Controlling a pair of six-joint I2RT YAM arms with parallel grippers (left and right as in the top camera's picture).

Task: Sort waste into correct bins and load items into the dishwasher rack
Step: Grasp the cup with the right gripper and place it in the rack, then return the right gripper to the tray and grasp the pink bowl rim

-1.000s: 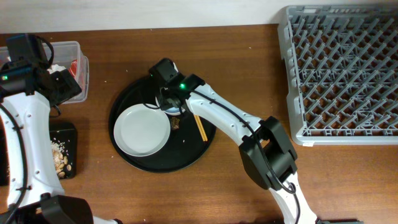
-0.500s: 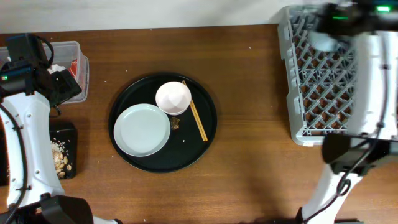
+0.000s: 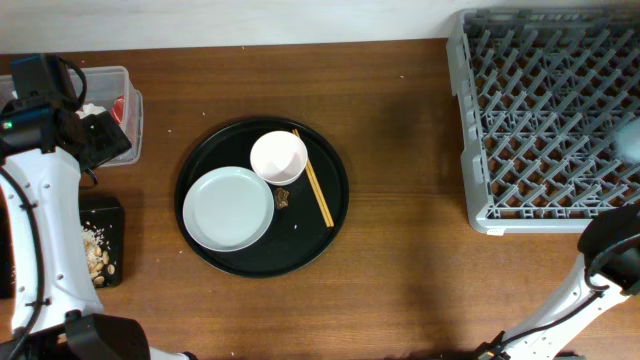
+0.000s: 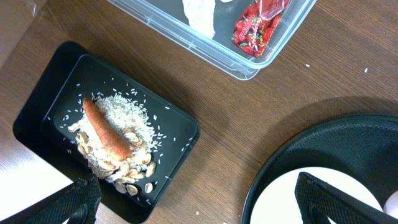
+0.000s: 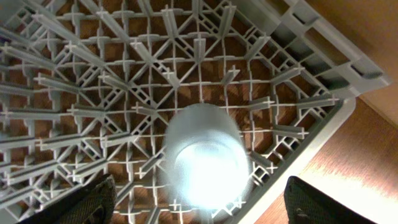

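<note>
- Right end effector: fingers spread wide, holding nothing.
- Light-blue cup: straight ahead of it, between the lines of the two fingers and touching neither. It is blurred, so I can't tell how it stands.
- Dishwasher rack: directly under the right end effector. The cup is over the grid, close to the rack's outer corner wall. Bare wooden surface shows past that corner.
- Overhead: the right arm comes in at the frame edge, on the near side of the rack. The end effector itself is not clearly visible there.
- Left end effector: fingers wide apart, nothing between them, hanging above the surface.
- Black bin: just ahead of the finger on the view's left. It holds rice with the orange carrot lying on top, and pale seed-like scraps on the near side.
- Clear tub: further ahead, beyond the black bin and apart from it. Inside are white tissue and a red wrapper.
- Round black tray: by the finger on the view's right, well away from the right end effector.
- On the tray: white plate, with a white bowl touching its rim.
- Wooden chopsticks: they lie together just beside the bowl.
- Small dark brown bit: between plate and chopsticks, can't tell what it is.
</note>
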